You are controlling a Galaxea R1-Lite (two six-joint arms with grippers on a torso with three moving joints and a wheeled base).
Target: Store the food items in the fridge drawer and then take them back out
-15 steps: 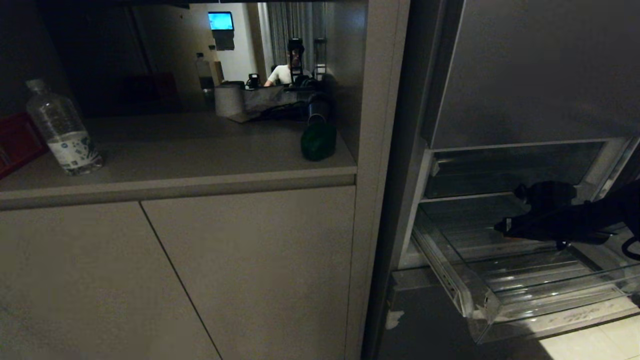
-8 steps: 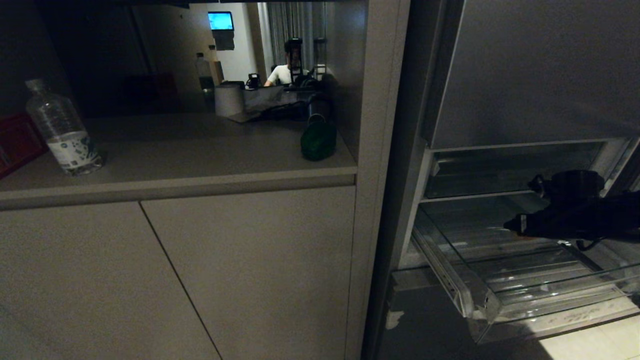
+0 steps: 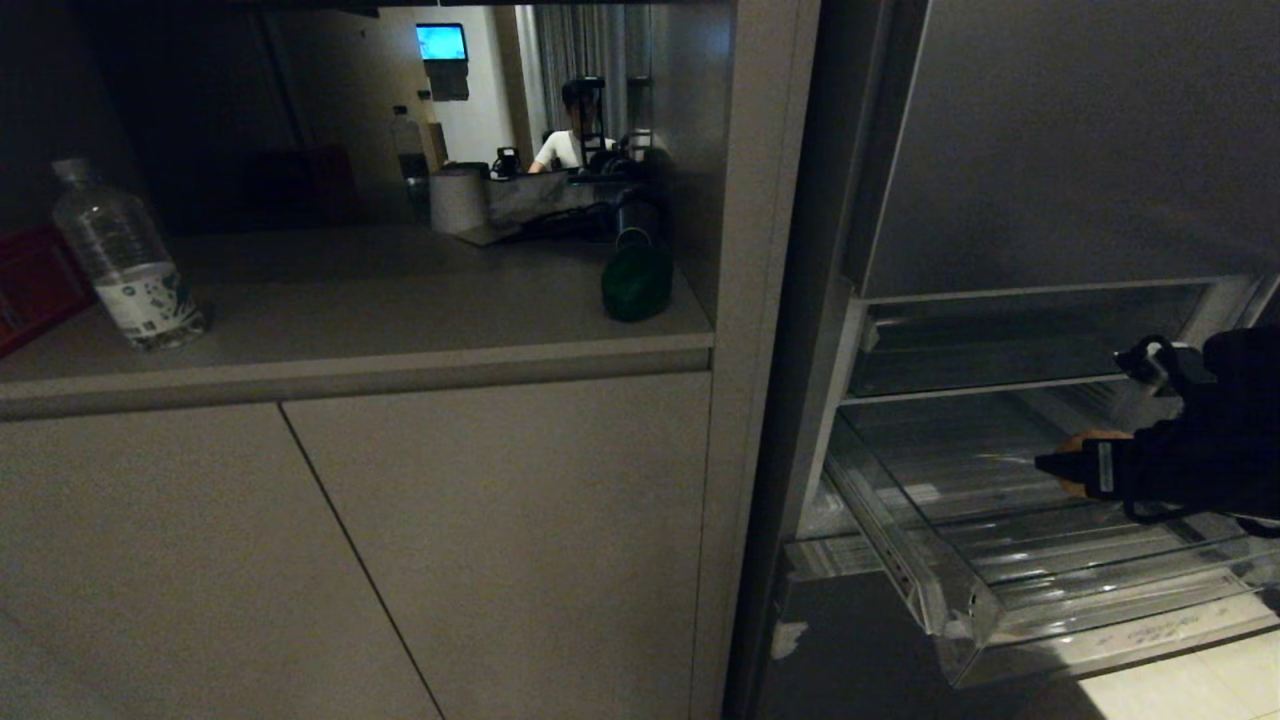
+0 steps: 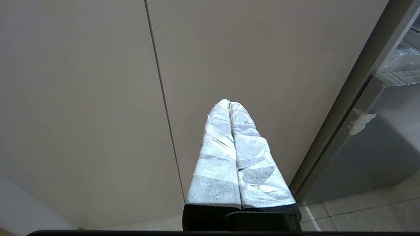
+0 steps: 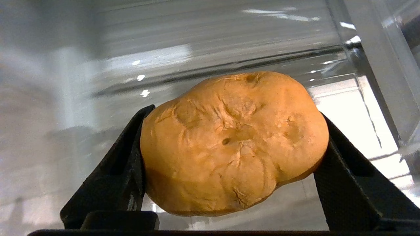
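Right now the right claw [image 5: 229, 154] grips the brown potato-like lump [image 5: 234, 141], black fingers [image 5: 121, 177] pressed on both sides of it, jaws spread wide round it. In the head view the claw [image 3: 1075, 465] sits over the clear fridge drawer [image 3: 960, 610], w/ the lump [image 3: 1085, 442] showing as a small orange-brown patch at the finger tips; arm comes in from the right edge. Whether the lump touches the drawer floor, can't tell. Drawer is pulled out, ribbed see-thru bottom, below the flat grey fridge door [image 3: 1060, 140].

Left claw [image 4: 229, 108] is closed on nothing, its two pale wrapped fingers pressed together, hanging low in front of the beige cabinet doors [image 4: 82, 98], near the fridge's lower corner.

Further out: dark green pepper-like item [image 3: 636, 282] stands on the desk [image 3: 400, 310] at its right end, close to the side wall, well apart from the drawer. Clear water bottle [image 3: 125, 260] stands upright at the desk's left end, red box [image 3: 30, 285] just beside it at the frame edge. Mirror-like back panel shows a person [image 3: 570, 140] in a white top.
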